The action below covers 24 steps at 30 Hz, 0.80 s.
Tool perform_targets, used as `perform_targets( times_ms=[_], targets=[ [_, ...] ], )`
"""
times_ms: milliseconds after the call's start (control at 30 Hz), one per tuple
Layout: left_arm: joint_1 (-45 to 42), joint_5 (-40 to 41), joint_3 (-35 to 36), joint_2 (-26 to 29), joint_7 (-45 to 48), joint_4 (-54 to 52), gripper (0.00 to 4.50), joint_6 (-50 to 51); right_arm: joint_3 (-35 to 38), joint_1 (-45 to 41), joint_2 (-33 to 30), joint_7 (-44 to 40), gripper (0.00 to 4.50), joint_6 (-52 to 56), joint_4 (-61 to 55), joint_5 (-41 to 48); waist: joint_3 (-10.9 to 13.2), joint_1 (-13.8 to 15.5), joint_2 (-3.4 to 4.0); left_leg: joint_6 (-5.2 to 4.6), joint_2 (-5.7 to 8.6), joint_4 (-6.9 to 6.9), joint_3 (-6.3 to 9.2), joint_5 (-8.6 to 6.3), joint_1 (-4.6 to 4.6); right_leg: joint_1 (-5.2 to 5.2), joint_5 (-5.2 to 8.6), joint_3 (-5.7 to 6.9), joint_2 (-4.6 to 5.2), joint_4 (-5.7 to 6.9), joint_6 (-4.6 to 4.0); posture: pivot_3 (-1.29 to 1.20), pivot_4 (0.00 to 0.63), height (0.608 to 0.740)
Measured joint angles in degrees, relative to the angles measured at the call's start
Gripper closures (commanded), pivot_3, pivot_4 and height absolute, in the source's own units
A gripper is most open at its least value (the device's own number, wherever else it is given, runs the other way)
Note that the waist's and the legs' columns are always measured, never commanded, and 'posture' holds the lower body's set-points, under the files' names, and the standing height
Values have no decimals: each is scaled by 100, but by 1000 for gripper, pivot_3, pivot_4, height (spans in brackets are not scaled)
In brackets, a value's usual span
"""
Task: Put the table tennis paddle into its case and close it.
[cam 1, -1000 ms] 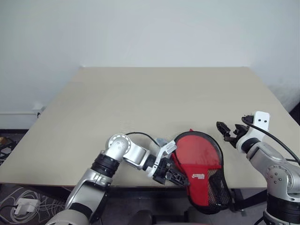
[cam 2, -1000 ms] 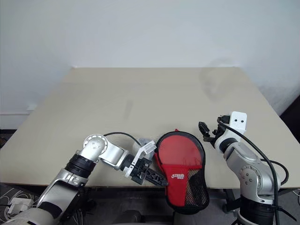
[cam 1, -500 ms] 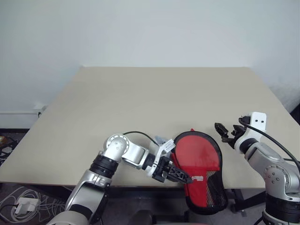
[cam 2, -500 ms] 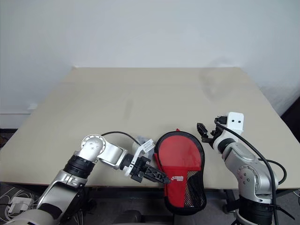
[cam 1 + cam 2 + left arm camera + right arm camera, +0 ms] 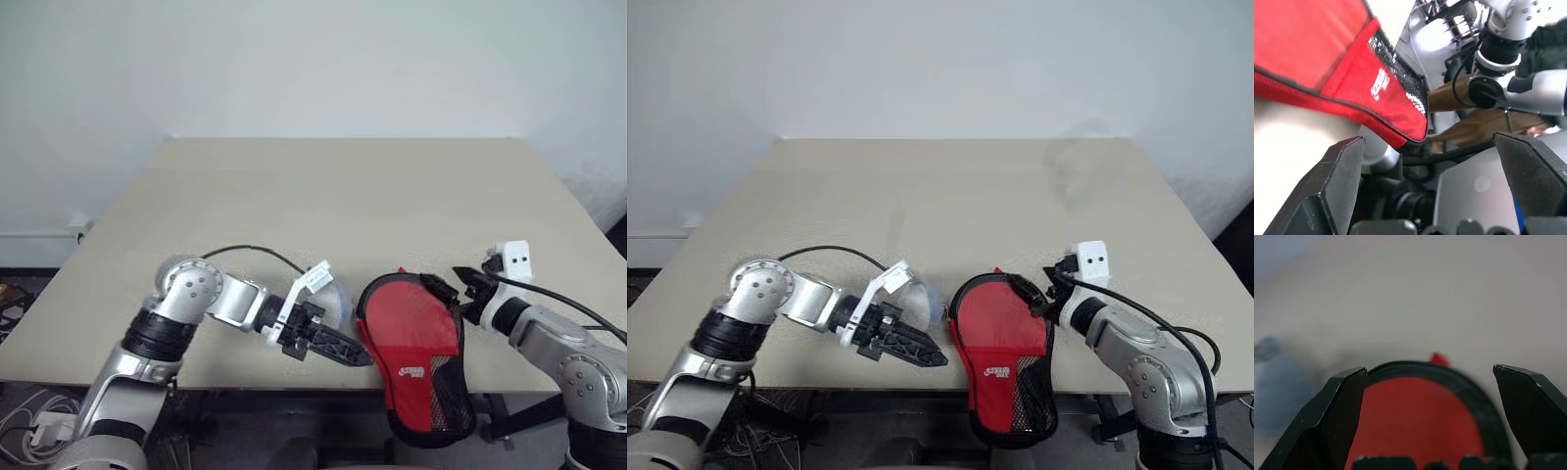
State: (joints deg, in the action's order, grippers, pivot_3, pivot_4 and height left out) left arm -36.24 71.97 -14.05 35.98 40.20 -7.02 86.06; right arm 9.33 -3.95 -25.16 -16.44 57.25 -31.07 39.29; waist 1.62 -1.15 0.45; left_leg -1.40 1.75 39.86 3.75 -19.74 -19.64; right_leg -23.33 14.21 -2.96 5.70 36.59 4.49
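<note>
Case (image 5: 416, 338): being shown hanging over the table (image 5: 323, 196) edge; mesh and logo detailed in left wrist view.
Left gripper (image 5: 338, 345): spread, being withdrawn from case since earlier.
Right gripper (image 5: 453, 291): spread, possibly touching case rim.

Beige table (image 5: 323, 196), centre frame; red case (image 5: 416, 343) lying at its lower-right edge, narrow mesh end overhanging.

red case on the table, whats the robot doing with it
The red paddle-shaped fabric case lies at the near edge of the beige table, its black mesh end hanging over. The left gripper is open beside it, holding nothing. The right gripper is open at the case's rounded end, not gripping it.
</note>
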Motion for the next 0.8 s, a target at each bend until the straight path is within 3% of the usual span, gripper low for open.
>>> perform_targets(
  times_ms=[267, 500, 800],
  targets=[
    [-237, -2125, -254, 300, 901, 555, 58, -2044, -1122, 10, 73, -141, 0, -718, 484, -846, 4, 2, -10, 0, 0, 1, -1, 0, 1, -1, 0, 1, -3, 1, 0, 0, 0, 716],
    [-235, -3542, -776, 379, 1707, 952, 58, -3256, -1523, 202, 139, -515, 0, -1552, 1066, -1402, 6, 3, -19, -1, 0, 4, 1, 0, -1, 2, 0, 3, -3, 1, 0, 0, 0, 716],
    [-178, -4104, -794, 177, 2091, 1020, 58, -3567, -1638, 229, 461, -734, 0, -2126, 1429, -1688, 1, -20, -42, -2, -13, 7, 4, 0, 4, 6, 0, 3, -17, 7, 0, 0, 0, 716]
  ],
)
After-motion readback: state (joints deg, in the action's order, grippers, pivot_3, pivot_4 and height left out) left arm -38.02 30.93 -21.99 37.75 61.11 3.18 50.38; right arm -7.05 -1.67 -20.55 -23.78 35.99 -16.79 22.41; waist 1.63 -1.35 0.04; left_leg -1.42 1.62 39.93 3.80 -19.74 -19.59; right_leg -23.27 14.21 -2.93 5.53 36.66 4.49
